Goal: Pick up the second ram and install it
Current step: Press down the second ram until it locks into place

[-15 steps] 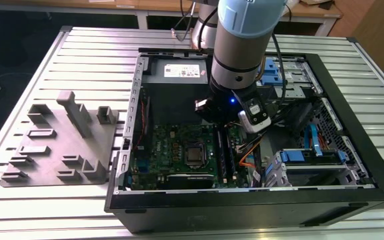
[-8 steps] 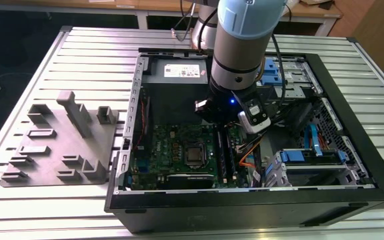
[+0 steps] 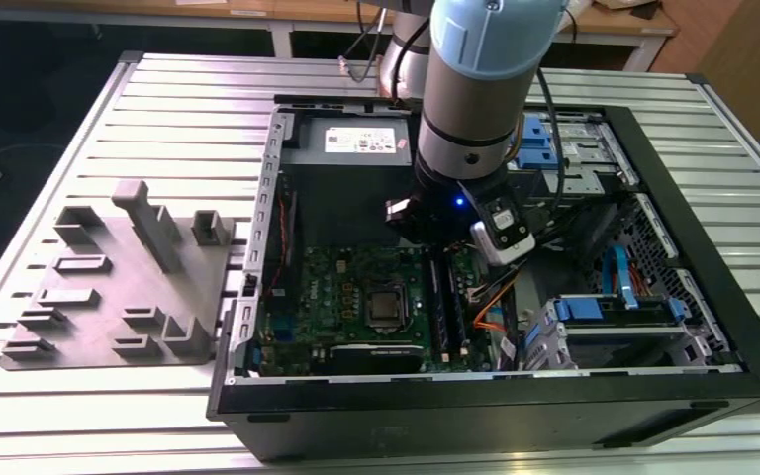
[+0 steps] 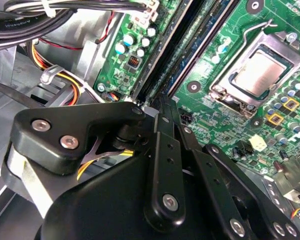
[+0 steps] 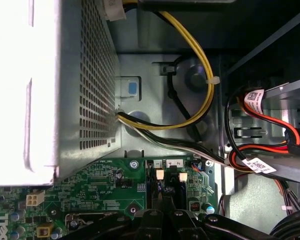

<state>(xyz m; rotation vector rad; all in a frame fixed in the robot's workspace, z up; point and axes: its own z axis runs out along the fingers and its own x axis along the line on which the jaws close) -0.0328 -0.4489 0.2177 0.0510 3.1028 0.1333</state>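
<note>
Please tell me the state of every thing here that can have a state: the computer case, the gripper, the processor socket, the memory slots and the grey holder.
Computer case: lying on its side, side panel off, inside exposed.
Gripper: lowered into the case over the memory slots; fingers together.
Processor socket: latch closed, chip bare, no cooler fitted.
Memory slots: below the gripper; whether a stick is seated cannot be told.
Grey holder block: on the table beside the case, at the exterior view's left.
</note>
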